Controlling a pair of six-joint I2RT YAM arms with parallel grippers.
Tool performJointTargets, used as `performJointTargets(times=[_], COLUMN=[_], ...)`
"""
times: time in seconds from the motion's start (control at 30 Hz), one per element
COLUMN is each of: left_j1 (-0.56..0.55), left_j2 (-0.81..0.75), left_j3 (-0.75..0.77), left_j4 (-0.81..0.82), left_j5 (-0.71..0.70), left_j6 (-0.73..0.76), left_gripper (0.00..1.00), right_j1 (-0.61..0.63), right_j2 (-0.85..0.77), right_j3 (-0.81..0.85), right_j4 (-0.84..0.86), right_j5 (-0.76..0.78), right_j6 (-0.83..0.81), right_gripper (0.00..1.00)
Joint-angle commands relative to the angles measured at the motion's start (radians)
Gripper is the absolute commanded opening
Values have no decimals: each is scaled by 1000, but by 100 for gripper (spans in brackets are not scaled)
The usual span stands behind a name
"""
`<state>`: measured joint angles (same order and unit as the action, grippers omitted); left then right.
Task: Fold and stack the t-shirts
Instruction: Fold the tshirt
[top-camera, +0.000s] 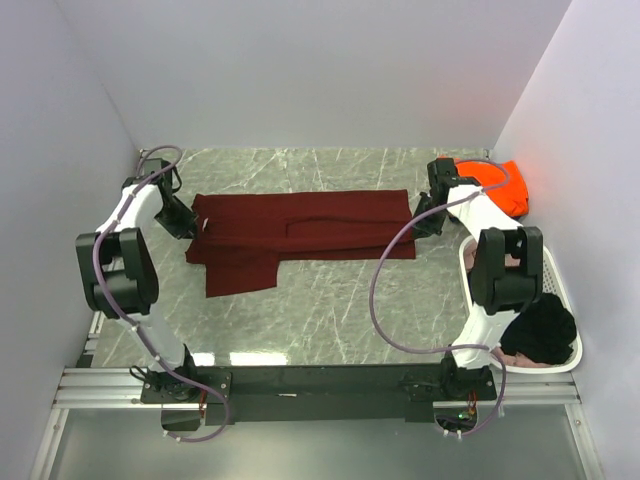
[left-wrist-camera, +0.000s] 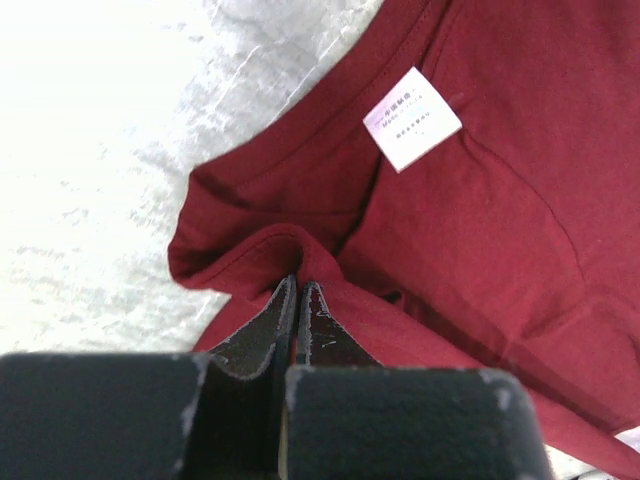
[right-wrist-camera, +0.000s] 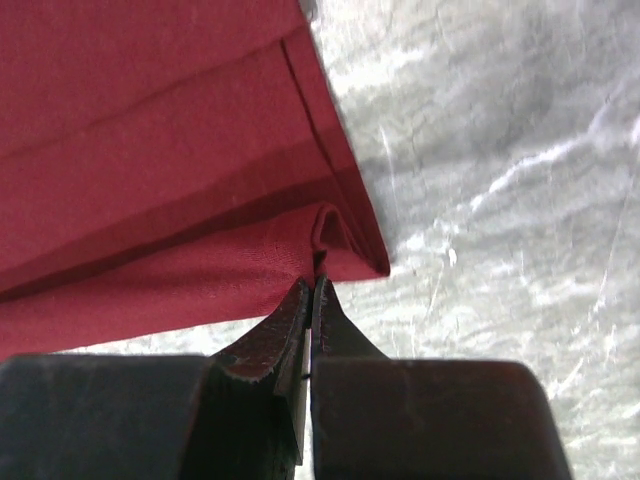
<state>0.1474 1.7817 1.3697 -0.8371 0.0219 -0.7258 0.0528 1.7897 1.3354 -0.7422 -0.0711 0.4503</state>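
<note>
Folding the maroon t-shirt (top-camera: 300, 225) is the step in hand, by my judgement. None of the shirts is stacked yet.

Near right: white basket (top-camera: 556, 272) at the desk (top-camera: 330, 300) edge, with a black t-shirt (top-camera: 540, 330) bundled in it, waiting.

Mid desk: the maroon shirt lies flat as a long band running left to right. A loose flap juts toward the near side at its left end. Collar is at the left, its white label (left-wrist-camera: 411, 118) showing in the left wrist view; hem is at the right.

Left end effector (top-camera: 183, 225): jaws pressed together on a small raised pleat of maroon cloth at the collar end, fingertips just above the desk.

Right end effector (top-camera: 425, 222): jaws likewise closed, pinching a puckered bit of the hem at the shirt's right corner, bare desk just beside it.

Next move, as I read it: let go of both pinched ends, then close both grippers again for a fresh hold. The near-left flap needs bringing in. Which way the fold goes, cannot tell.

Far right corner: an orange t-shirt (top-camera: 500, 183), crumpled, well apart from the maroon one.
</note>
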Motion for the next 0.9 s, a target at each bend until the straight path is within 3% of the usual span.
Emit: performJointTargets(times=[0.0, 0.87], left_j1=[11, 17], left_j2=[37, 170], left_j3=[51, 48], left_j4=[35, 171], left_j5=[-4, -19], left_j6=[22, 32], left_gripper=[1, 4], right_j1=[-19, -33], right_j2=[26, 240], right_j3=[68, 131], right_j4=[33, 115], right_j5=[10, 4], right_j6=[-15, -12], right_gripper=[0, 1])
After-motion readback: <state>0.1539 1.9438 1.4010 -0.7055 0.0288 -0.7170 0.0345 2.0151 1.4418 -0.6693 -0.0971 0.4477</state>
